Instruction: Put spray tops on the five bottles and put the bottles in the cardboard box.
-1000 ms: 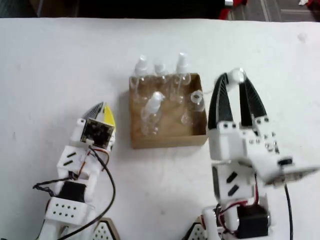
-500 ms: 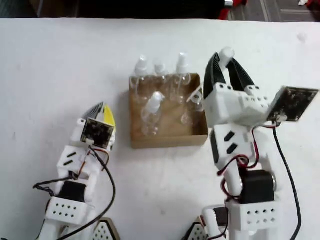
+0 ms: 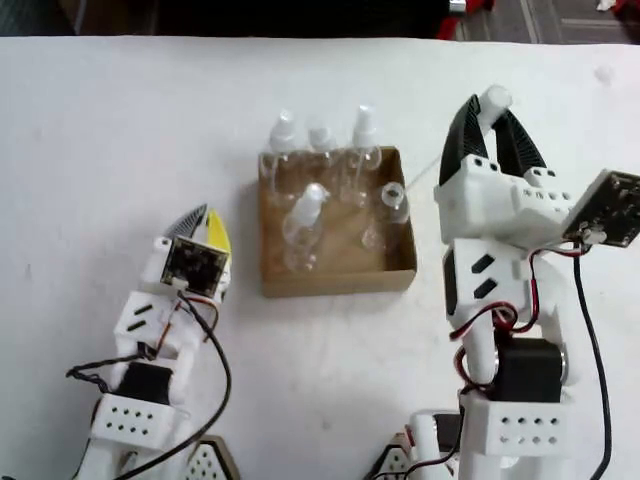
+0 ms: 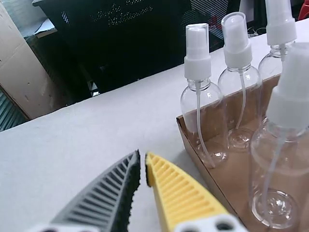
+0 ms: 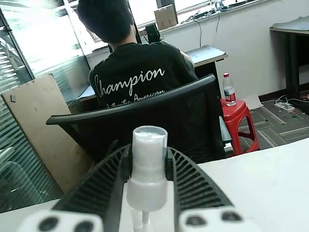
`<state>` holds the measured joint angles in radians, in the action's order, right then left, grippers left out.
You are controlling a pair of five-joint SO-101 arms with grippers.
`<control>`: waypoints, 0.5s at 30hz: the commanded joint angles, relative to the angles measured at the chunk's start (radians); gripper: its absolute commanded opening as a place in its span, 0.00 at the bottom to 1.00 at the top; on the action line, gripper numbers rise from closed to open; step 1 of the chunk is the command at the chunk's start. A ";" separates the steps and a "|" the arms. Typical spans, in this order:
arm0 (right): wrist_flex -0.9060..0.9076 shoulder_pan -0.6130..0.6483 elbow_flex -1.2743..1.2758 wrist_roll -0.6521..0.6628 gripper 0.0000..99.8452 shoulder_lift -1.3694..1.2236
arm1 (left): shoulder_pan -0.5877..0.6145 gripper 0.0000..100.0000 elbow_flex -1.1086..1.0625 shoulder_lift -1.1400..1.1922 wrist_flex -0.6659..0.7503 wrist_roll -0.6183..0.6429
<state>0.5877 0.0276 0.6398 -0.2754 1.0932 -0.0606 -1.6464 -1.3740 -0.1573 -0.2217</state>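
Nearly there: I count four capped bottles [image 3: 303,220] standing in the cardboard box [image 3: 335,280]. My right gripper [image 3: 492,115] clamps the last spray top [image 5: 147,166] between its jaws, and the uncapped bottle [image 3: 392,198] waits in the box beside them. My left gripper [image 3: 205,215] rests pinched together and empty, near the box.

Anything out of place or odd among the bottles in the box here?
One bottle at the cardboard box's right side stands with a bare open neck, unlike the four capped bottles beside it. A spray top sits clamped in the right gripper, off to the box's right.
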 commanded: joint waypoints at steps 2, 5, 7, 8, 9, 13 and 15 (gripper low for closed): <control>-0.068 -0.008 -0.014 -0.002 0.01 -0.093 | -0.002 0.02 0.020 -0.019 0.006 -0.008; -0.077 -0.008 -0.032 -0.009 0.01 -0.153 | -0.002 0.02 0.020 -0.019 0.005 -0.008; -0.077 -0.008 -0.041 -0.011 0.01 -0.162 | -0.002 0.02 0.020 -0.019 0.003 -0.008; -0.079 -0.008 -0.041 -0.011 0.01 -0.160 | -0.002 0.02 0.020 -0.019 0.003 -0.008; -0.079 -0.008 -0.043 -0.011 0.01 -0.160 | -0.002 0.02 0.020 -0.019 0.005 -0.008; -0.084 -0.007 -0.040 -0.011 0.01 -0.171 | -0.004 0.02 0.020 -0.019 0.005 -0.008; -0.085 -0.007 -0.043 -0.011 0.01 -0.171 | -0.007 0.02 0.020 -0.019 0.005 -0.008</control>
<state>0.5309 0.0292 0.6398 -0.2754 0.9229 -0.0606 -1.6464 -1.3740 -0.1573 -0.2217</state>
